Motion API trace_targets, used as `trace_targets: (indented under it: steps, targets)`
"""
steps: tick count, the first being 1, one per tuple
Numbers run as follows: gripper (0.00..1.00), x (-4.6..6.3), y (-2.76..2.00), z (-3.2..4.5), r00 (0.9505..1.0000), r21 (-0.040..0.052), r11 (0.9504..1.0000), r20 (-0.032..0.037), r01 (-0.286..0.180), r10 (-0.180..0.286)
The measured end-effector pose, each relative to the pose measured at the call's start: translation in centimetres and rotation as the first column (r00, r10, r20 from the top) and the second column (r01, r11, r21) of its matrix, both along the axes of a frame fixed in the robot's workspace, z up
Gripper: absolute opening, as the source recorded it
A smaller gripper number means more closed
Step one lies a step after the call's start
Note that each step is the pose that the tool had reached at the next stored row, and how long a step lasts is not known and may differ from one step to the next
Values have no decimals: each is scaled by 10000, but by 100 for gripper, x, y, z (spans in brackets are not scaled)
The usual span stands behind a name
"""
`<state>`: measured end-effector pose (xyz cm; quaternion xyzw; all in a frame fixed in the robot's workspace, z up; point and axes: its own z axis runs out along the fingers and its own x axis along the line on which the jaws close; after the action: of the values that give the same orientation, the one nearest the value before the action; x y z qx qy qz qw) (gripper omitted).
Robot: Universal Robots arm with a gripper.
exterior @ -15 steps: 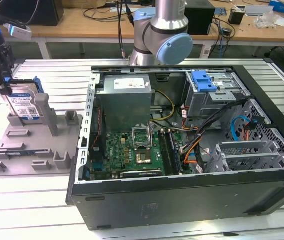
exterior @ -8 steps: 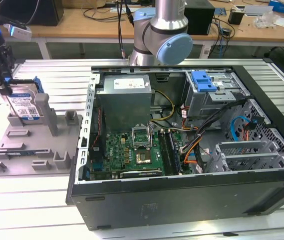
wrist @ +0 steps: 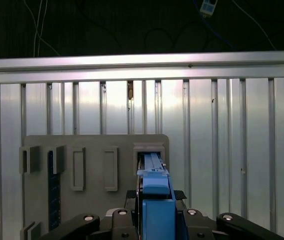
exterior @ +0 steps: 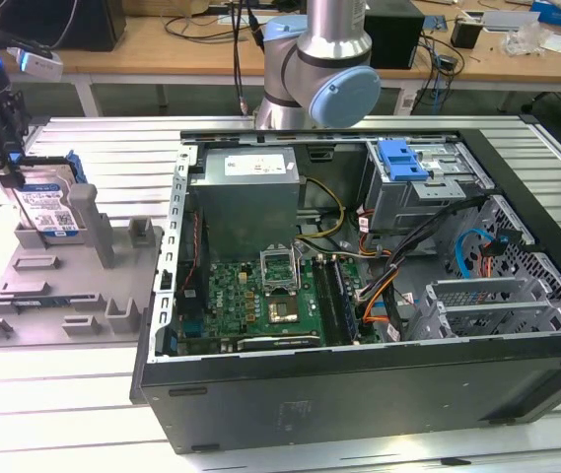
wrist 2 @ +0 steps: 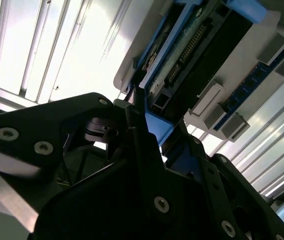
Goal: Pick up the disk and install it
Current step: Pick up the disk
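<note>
Gripper (wrist: 154, 200) jaws closed on blue carrier edge of disk (exterior: 48, 209). Disk upright in slot of grey fixture (exterior: 63, 296) on desk (exterior: 63, 414), beside open computer case (exterior: 359, 394). Grasp apparently made; lift-out and install not yet done.

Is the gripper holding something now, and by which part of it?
The gripper holds the disk by the blue carrier along its top edge; the disk stands upright in the grey holder.
</note>
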<state>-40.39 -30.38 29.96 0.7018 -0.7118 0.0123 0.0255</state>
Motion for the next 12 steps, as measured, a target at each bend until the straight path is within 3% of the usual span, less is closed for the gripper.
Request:
trace_targets:
  steps: [12]
  targets:
    - [36,0,0,-3,10000,0,10000,0,-1,1]
